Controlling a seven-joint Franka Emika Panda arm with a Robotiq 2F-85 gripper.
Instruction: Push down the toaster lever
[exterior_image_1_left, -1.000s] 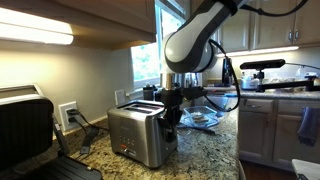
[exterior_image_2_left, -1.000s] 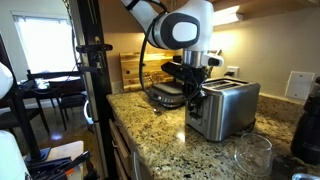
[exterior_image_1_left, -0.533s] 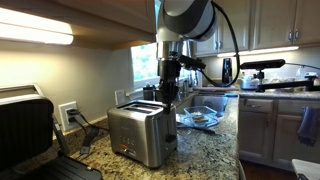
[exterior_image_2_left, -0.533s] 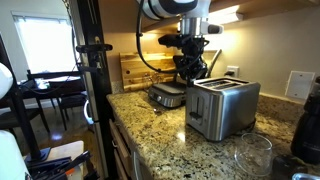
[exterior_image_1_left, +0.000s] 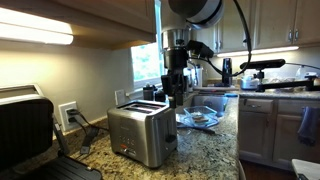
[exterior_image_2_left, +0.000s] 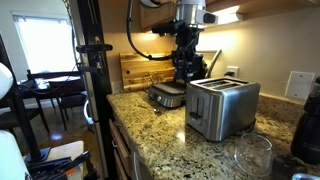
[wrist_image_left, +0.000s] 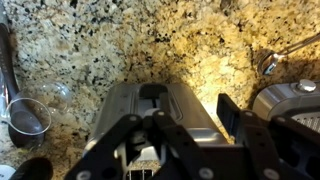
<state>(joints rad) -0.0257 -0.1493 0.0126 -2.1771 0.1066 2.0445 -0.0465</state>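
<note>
The brushed steel toaster (exterior_image_1_left: 140, 135) stands on the speckled granite counter and shows in both exterior views (exterior_image_2_left: 222, 108). From the wrist view I look straight down on the toaster (wrist_image_left: 130, 110); its black lever (wrist_image_left: 151, 94) sits at the narrow end. My gripper (exterior_image_1_left: 176, 92) (exterior_image_2_left: 190, 72) hangs in the air above that end, clear of the toaster. Its jaws stand apart with nothing between them (wrist_image_left: 185, 122). One black finger pad (wrist_image_left: 228, 113) shows on the right.
A black-and-silver flat-lidded appliance (exterior_image_1_left: 25, 130) sits near the camera. A boxy appliance (exterior_image_2_left: 168, 95) is behind the toaster, and a clear glass (exterior_image_2_left: 250, 155) stands on the counter's front. A sink with a clear dish in front of it (exterior_image_1_left: 200, 118) lies beyond. A tripod (exterior_image_2_left: 90, 80) stands off the counter edge.
My gripper has risen from the toaster's lever end to well above it. Its jaws have gone from shut to apart.
</note>
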